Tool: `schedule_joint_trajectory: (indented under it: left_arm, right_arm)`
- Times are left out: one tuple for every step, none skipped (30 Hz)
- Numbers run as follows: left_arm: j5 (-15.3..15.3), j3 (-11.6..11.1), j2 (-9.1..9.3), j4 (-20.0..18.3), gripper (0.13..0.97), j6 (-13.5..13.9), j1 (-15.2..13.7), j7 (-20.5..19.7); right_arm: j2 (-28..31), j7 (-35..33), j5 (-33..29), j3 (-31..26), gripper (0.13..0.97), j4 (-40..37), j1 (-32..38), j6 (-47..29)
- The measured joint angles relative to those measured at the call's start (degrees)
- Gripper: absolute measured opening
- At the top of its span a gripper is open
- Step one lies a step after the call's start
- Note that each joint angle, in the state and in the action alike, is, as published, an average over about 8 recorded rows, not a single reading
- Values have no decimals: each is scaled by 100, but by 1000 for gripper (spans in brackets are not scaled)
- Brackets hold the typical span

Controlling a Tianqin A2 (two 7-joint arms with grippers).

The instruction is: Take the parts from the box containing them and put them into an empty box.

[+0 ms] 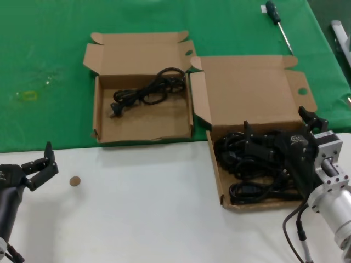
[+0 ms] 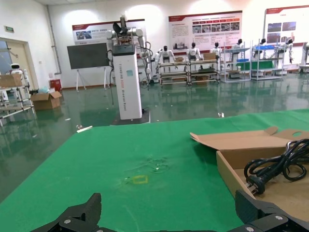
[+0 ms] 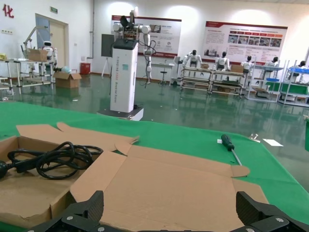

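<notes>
The larger cardboard box [image 1: 224, 186], at the right, has a broad lid panel [image 3: 169, 188] and holds a pile of black power cables [image 1: 247, 164]. The smaller box [image 1: 143, 121], at the left, holds one black cable [image 1: 148, 90]. My right gripper [image 1: 278, 126] hovers over the cable pile, open, with nothing between its fingers [image 3: 91, 205]. My left gripper [image 1: 50, 159] is open and empty, parked over the white table at the near left. In the left wrist view, the smaller box wall [image 2: 231, 176] and its cable [image 2: 275, 164] show beyond the left gripper [image 2: 169, 215].
A green cloth [image 1: 49, 60] covers the far half of the table; the near half is white [image 1: 142, 208]. A screwdriver [image 1: 278, 24] lies at the far right. A small brown disc [image 1: 75, 181] lies near the left gripper. A yellow mark [image 1: 27, 96] is on the cloth.
</notes>
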Motion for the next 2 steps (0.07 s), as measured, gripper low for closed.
schedule_joint_trajectory:
  left_arm:
    - [0,0,0,0,966,0,0,0]
    - [0,0,0,0,966,0,0,0]
  right_arm:
    - [0,0,0,0,966,0,0,0]
    - [0,0,0,0,966,0,0,0]
